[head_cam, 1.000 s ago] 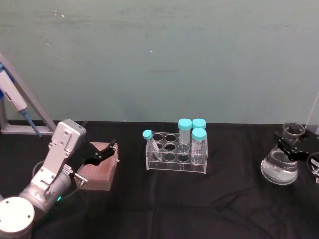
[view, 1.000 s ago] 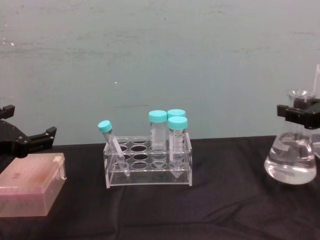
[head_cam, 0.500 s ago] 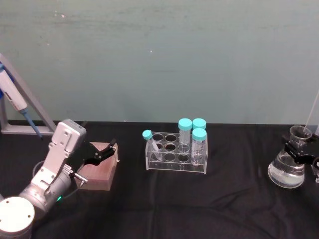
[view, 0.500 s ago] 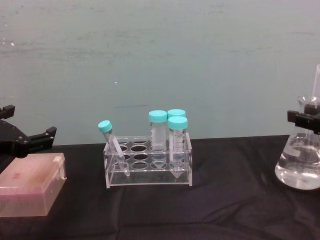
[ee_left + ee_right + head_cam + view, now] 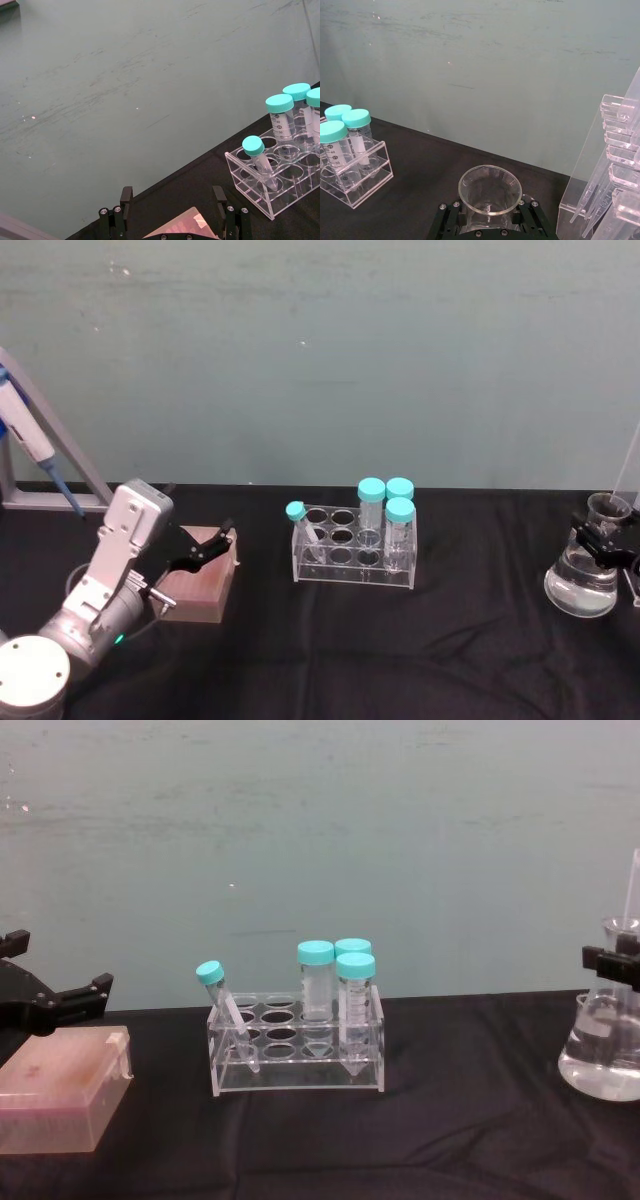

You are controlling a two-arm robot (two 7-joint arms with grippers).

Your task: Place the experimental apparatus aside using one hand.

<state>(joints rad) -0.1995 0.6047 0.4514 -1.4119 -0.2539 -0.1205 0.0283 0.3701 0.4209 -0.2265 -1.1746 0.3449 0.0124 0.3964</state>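
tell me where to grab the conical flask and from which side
Grip the conical flask at its narrow neck, just under the flared rim, coming in level from the robot's side. The body widens downward and holds clear liquid, so the neck is probably the one part slim enough to close on, and the rim should stop slipping. The right tool is shut there now.
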